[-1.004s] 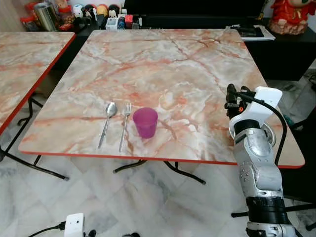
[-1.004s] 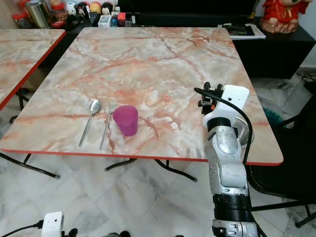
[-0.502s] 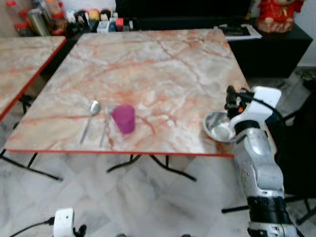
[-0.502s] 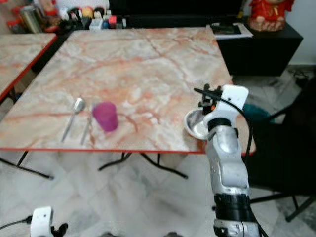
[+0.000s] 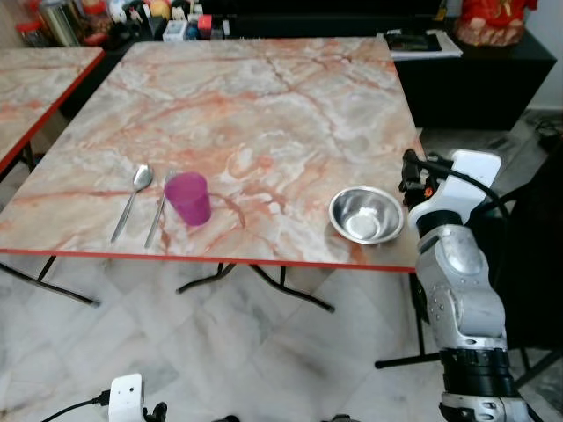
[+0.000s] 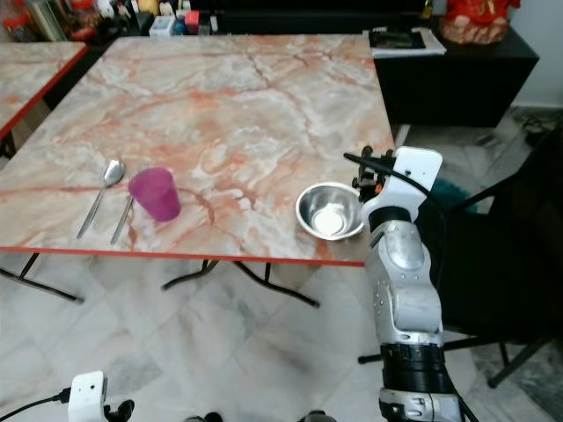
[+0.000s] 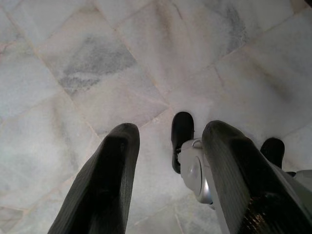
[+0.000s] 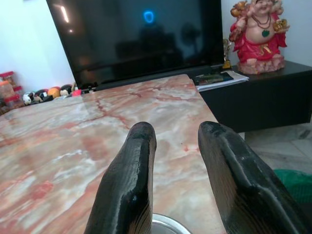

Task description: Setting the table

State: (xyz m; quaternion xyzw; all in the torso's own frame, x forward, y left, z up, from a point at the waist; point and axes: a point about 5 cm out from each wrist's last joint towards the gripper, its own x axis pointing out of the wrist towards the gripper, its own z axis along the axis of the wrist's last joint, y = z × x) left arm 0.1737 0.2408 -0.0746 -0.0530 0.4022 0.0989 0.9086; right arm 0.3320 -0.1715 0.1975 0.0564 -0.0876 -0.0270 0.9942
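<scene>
Marble table [image 5: 264, 97] with red edge. Spoon [image 5: 132, 199] and fork [image 5: 159, 211] side by side near front-left edge, long axes running front-to-back, bowl and tines toward far side, handles toward near edge, slightly slanted. Purple cup [image 5: 188, 198] upright just right of fork, partly hiding fork's top. Steel bowl [image 5: 366, 214] upright, mouth up, near front-right edge, just beside right wrist. Right gripper [image 8: 175, 161] raised at table's right edge, fingers spread, nothing between them, aimed across tabletop toward dark TV [image 8: 141, 34]; bowl rim cut off at bottom of right wrist view. Left gripper [image 7: 168, 161] hanging low, fingers apart over marble floor [image 7: 97, 73], empty. Versus a second ago: whole view shifted, camera moved; bowl now fully visible instead of tucked behind right wrist.
</scene>
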